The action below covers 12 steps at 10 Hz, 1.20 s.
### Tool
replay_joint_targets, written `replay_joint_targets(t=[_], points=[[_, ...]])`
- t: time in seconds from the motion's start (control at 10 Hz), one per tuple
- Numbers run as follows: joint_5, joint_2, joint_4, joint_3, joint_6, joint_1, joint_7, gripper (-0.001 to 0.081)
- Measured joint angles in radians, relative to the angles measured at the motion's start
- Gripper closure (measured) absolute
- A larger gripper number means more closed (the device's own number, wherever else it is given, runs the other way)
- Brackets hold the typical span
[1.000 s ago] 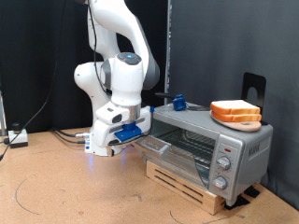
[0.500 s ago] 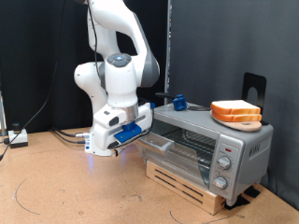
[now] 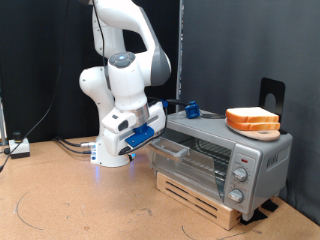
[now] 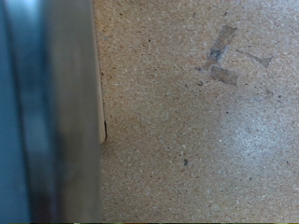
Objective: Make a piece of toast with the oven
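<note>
My pincer [image 3: 155, 139] is at the glass door handle of the boxy silver toaster oven [image 3: 225, 158]; whether it pinches, I cannot tell. Door-opening seems underway. The pale, orange-crusted toast slices [image 3: 251, 121] sit on top.

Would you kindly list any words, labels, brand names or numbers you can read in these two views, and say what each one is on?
No text can be read in either view.
The oven: faint marks around the round knobs on its panel, too small and blurred to read.
The piece of toast, the gripper at the oven door and the wrist view's speckled floor carry no lettering.
</note>
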Motion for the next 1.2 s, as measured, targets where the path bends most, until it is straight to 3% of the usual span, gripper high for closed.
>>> replay_joint_targets(t=[1.0, 1.2], points=[[0.001, -0.063, 0.008, 0.018, -0.055, -0.002, 0.024, -0.0001], [0.005, -0.075, 0.044, 0.021, -0.053, -0.001, 0.048, -0.0001]])
